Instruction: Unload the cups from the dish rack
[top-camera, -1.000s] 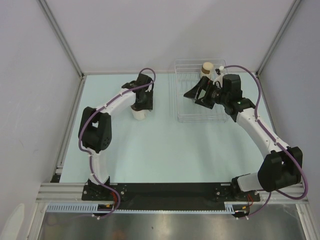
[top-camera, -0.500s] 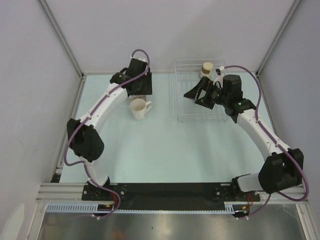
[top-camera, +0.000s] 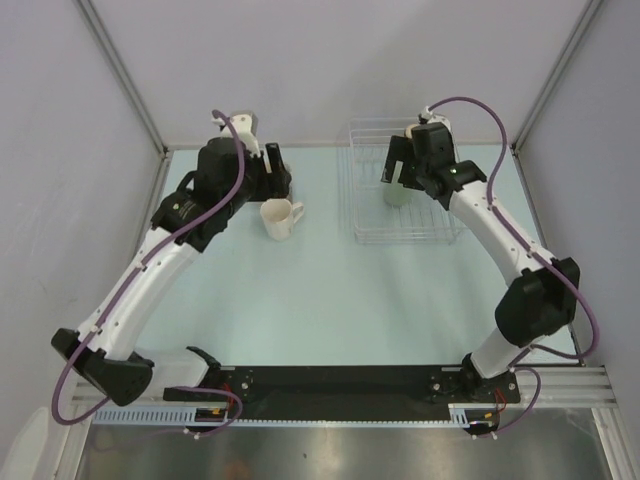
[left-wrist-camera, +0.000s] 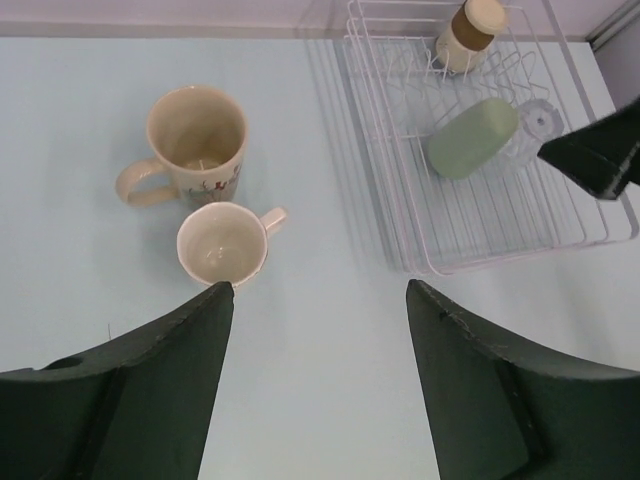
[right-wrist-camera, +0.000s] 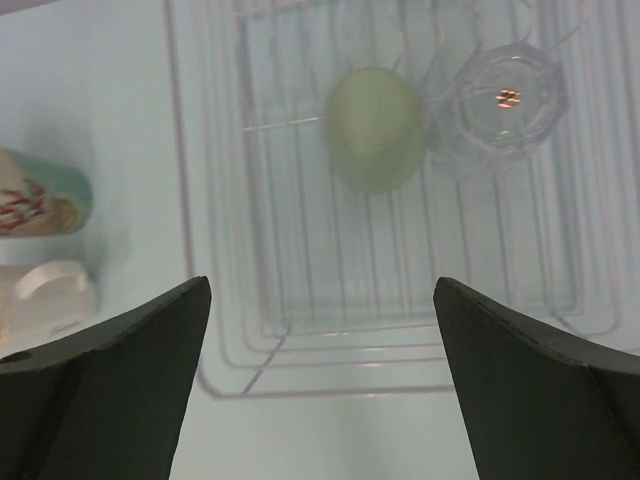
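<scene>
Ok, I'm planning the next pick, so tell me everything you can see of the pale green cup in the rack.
The pale green cup is smooth and matte, with no handle showing. It lies tilted on the wires inside the dish rack, its mouth hidden, close against a clear glass.

Made of white links (top-camera: 150, 285) and black joint housings (top-camera: 535, 305), trailed by looping purple cables (top-camera: 462, 98), tipped with matte dark wedge-shaped fingers (left-wrist-camera: 500, 390).
</scene>
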